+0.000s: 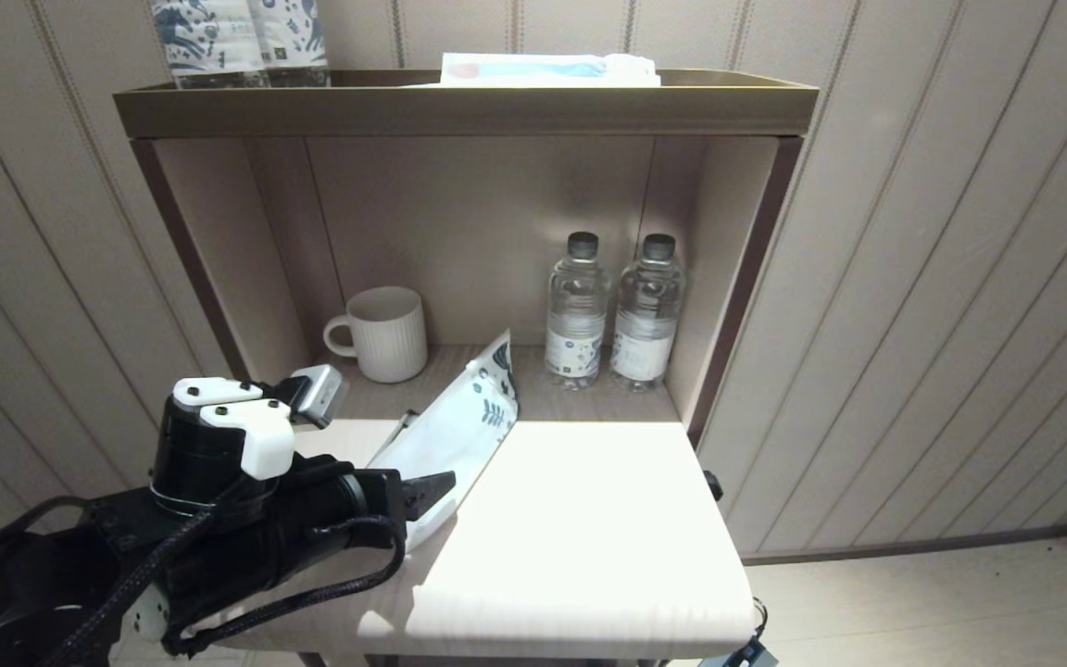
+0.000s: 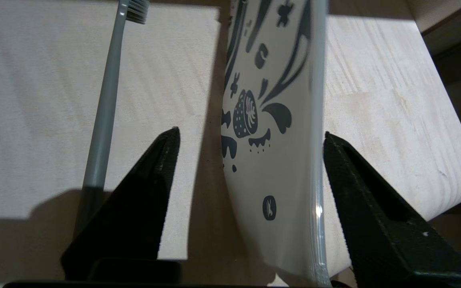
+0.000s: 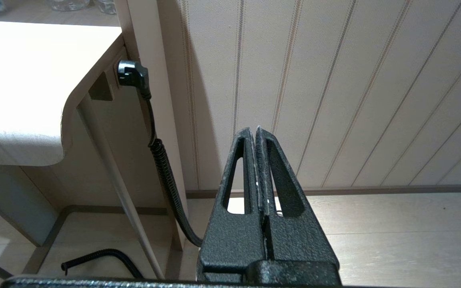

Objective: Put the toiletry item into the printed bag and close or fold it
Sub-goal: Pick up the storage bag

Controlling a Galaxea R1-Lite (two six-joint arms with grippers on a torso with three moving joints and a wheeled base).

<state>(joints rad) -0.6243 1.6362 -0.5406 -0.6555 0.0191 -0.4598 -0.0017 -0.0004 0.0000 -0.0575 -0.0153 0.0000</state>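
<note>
The printed bag (image 1: 464, 421) is a white pouch with dark leaf prints. It stands tilted on the table (image 1: 589, 528), its printed end raised toward the shelf niche. My left gripper (image 1: 432, 496) is open around its plain end. In the left wrist view the bag (image 2: 278, 168) rises between the spread fingers, its zip strip close to one finger (image 2: 358, 192). The grey toothbrush (image 2: 104, 108) lies flat on the table outside the other finger; only a short piece of the toothbrush (image 1: 401, 428) shows beside the bag in the head view. My right gripper (image 3: 255, 130) is shut and empty, low beside the table's right edge.
A white ribbed mug (image 1: 385, 332) and two water bottles (image 1: 577, 310) (image 1: 647, 310) stand in the niche behind the bag. Navy-printed packs (image 1: 237, 37) and a white packet (image 1: 547, 69) sit on the top shelf. A black coiled cable (image 3: 162, 160) hangs under the table's right side.
</note>
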